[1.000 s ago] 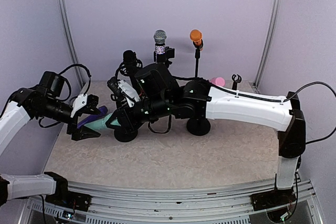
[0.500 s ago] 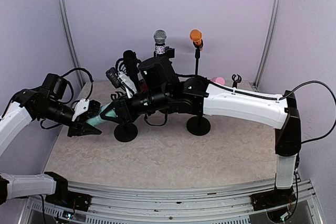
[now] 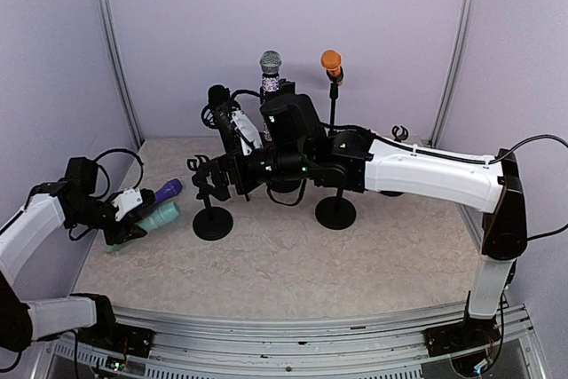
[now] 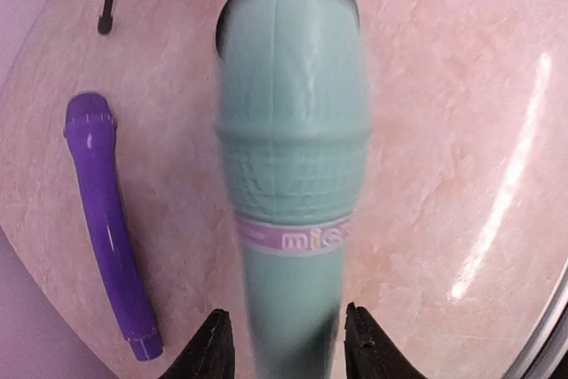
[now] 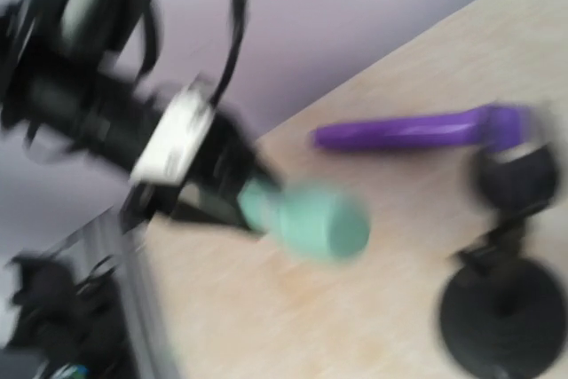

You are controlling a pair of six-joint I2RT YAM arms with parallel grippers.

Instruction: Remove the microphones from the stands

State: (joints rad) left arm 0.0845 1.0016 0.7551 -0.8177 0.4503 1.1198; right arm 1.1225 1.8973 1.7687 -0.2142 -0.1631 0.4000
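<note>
1. The left fingers [image 4: 211,351] sit narrow, one on each side of the teal mic's [image 4: 293,157] handle, and hold it.
2. The teal mic points away from the wrist, head outward. It is low over the table [image 4: 444,130] at the left side. Whether it touches the table I cannot tell.
3. A purple mic [image 4: 106,219] lies flat on the table just beside the teal mic and roughly parallel to it, not touching.
4. The stand [image 3: 213,224] is upright further toward the middle of the table, apart from the teal mic, with nothing in its clip. So the mic is already out of the stand.
5. The right fingers [image 3: 204,170] hang by the top of that stand. In the top view they merge with the dark clip, and the right wrist view is blurred, but they are wide. No mic is in them.
6. Step in hand, as I judge it: the lift-out is done, and the left arm is putting the teal mic away beside the purple mic.
7. The next move calls for:
   - lowering the teal mic until it lies flat, with a gap kept from the purple mic;
   - spreading the left fingers and drawing back along the handle, so the mic does not roll;
   - moving the right arm off the stand without tipping it.
</note>
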